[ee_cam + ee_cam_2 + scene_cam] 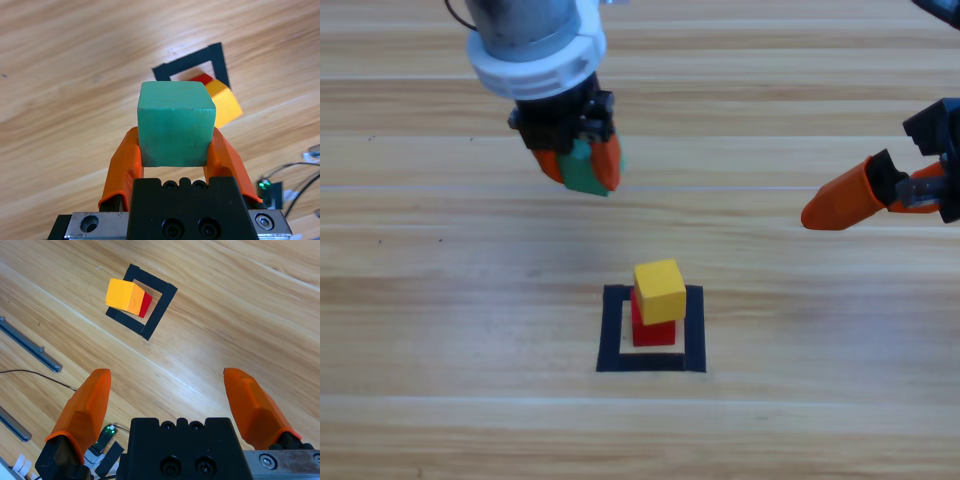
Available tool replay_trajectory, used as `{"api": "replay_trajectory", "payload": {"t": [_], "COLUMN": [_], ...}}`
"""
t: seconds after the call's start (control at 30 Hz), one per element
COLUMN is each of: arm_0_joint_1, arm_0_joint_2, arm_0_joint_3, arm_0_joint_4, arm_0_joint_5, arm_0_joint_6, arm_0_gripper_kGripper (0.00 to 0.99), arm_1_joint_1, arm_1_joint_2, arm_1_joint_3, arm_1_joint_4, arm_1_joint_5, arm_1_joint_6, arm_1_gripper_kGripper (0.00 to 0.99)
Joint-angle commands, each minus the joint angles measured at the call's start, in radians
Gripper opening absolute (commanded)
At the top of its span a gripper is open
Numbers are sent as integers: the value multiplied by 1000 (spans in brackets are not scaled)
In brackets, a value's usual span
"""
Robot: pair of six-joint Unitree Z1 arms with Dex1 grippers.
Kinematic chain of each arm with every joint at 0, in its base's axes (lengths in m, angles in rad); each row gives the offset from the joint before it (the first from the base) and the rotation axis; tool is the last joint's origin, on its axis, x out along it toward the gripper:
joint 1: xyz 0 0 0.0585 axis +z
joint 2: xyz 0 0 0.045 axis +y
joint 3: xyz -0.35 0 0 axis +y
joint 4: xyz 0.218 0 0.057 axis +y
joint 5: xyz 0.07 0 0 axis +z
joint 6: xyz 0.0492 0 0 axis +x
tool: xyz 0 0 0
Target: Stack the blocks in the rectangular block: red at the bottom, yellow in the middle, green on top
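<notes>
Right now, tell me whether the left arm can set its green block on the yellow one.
Probably yes: the left hand grips the green block, and the yellow block has nothing on top.

We note the table [440, 300] is pale wood with visible grain and a slight sheen. The green cube [175, 122] looks matt, its painted faces faintly scuffed. The yellow cube [660, 291] and red cube [655, 330] look smooth and matt. The rectangular outline [613, 330] is flat black tape. The left gripper [172, 150] has smooth orange plastic-looking jaws.
</notes>
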Motion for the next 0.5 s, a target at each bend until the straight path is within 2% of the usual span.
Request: {"api": "replay_trajectory", "payload": {"t": [0.03, 0.33, 0.5], "arm_0_joint_1": [-95, -159, -196], "arm_0_joint_2": [-12, -18, 3], "arm_0_joint_3": [3, 9, 5], "arm_0_joint_4": [19, 39, 40], "arm_0_joint_5": [5, 62, 83], "arm_0_joint_6": [-170, -475, -530], "arm_0_gripper_kGripper": [0, 0, 0], "arm_1_joint_1": [-34, -34, -34], "arm_1_joint_2": [-12, -12, -11], "arm_1_joint_3": [27, 27, 27], "arm_1_joint_4": [9, 9, 9], "arm_1_joint_5": [19, 20, 20], "arm_1_joint_6": [-6, -11, -11], "arm_1_gripper_kGripper": [990, 990, 990]}}
